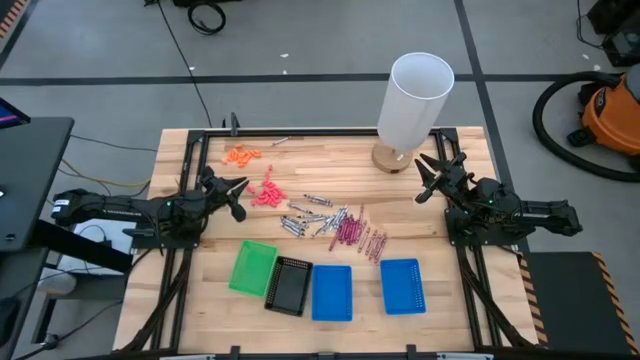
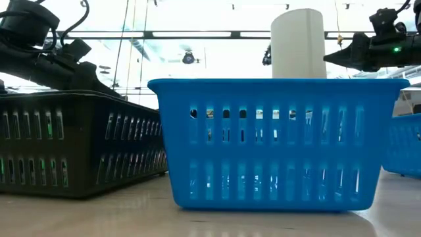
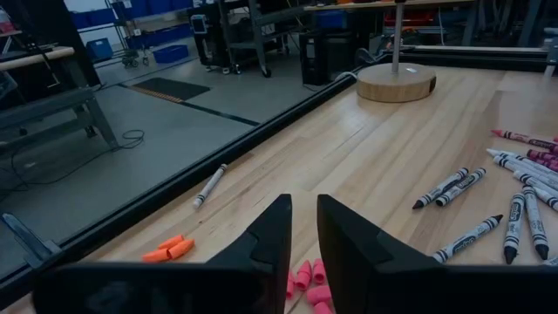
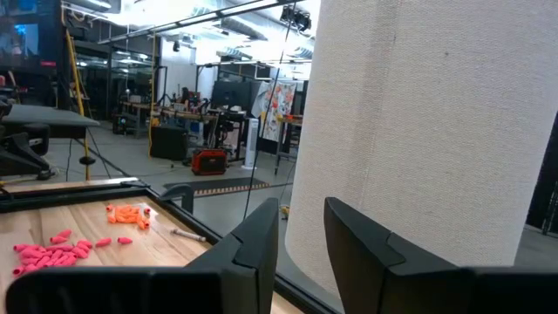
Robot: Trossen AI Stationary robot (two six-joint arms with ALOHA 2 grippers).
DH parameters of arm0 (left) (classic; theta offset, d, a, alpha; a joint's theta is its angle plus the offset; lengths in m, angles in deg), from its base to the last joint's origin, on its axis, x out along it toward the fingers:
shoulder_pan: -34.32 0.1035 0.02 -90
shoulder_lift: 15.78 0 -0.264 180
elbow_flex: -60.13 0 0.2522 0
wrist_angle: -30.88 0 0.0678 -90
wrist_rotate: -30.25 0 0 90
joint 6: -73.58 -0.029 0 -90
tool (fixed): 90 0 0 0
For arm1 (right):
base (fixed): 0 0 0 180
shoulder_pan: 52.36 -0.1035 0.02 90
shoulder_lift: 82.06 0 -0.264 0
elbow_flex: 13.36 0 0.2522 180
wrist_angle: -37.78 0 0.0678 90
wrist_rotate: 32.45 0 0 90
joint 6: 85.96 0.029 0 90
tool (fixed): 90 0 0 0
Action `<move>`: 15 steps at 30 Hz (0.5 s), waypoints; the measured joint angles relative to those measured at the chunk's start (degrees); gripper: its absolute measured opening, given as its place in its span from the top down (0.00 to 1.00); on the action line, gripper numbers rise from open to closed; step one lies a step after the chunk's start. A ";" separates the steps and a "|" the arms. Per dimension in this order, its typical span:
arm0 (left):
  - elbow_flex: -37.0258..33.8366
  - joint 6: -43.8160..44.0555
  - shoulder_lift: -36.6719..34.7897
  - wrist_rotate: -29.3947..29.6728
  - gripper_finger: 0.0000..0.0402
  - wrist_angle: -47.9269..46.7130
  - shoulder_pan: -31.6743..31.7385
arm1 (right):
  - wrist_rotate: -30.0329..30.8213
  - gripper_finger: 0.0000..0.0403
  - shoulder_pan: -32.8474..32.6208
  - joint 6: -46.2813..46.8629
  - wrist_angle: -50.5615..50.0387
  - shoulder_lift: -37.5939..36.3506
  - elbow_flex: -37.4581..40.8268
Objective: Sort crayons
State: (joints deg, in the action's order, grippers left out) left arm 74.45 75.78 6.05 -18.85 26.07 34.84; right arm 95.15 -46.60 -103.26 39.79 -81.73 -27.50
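Note:
The crayons lie loose on the wooden table's middle: a silvery-grey bunch (image 1: 315, 217) and, to its right, a maroon-magenta bunch (image 1: 360, 236). The left wrist view shows the grey ones (image 3: 471, 202) and a few magenta ones (image 3: 534, 150) flat on the wood. A single crayon (image 1: 278, 141) lies near the far edge. My left gripper (image 1: 240, 195) hovers at the left side, open a little, with nothing between its fingers (image 3: 303, 202). My right gripper (image 1: 424, 178) hovers at the right side beside the white cylinder, open and empty (image 4: 302, 205).
Along the near side stand a green tray (image 1: 252, 266), a black tray (image 1: 289, 285) and two blue trays (image 1: 332, 292) (image 1: 402, 285). Pink bits (image 1: 265, 192) and orange bits (image 1: 241, 153) lie at the far left. A tall white cylinder (image 1: 415, 98) on a wooden base stands at the far right.

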 joint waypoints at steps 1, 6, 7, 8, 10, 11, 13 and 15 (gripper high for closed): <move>0.00 0.00 0.01 -0.01 0.83 0.01 0.00 | 0.00 0.74 0.00 0.00 0.02 0.02 0.00; 0.00 0.00 0.01 0.00 0.83 0.00 -0.01 | -0.02 0.74 0.00 0.00 0.00 0.02 0.00; 0.01 -0.40 0.00 0.01 0.83 0.14 0.01 | -0.02 0.74 0.00 0.00 0.01 0.02 0.00; 0.00 -3.71 0.04 0.08 0.83 1.21 0.16 | 0.00 0.74 0.02 0.02 0.00 0.02 0.02; 0.01 -16.56 0.05 0.02 0.83 7.09 0.78 | -0.02 0.74 0.00 0.00 0.01 0.01 0.01; 0.02 -22.17 -0.02 -0.16 0.83 10.15 0.93 | -0.02 0.74 0.00 0.00 0.02 0.02 0.02; 0.02 -28.28 -0.14 -0.33 0.83 15.01 0.91 | -0.02 0.74 0.00 0.01 0.02 0.01 0.00; 0.02 -30.17 -0.12 -0.52 0.83 18.63 0.91 | -0.07 0.74 0.00 0.00 0.38 0.02 0.01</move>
State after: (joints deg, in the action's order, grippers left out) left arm 74.47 45.61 5.93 -19.37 44.70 35.75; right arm 95.08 -46.60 -103.26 40.17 -81.70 -27.49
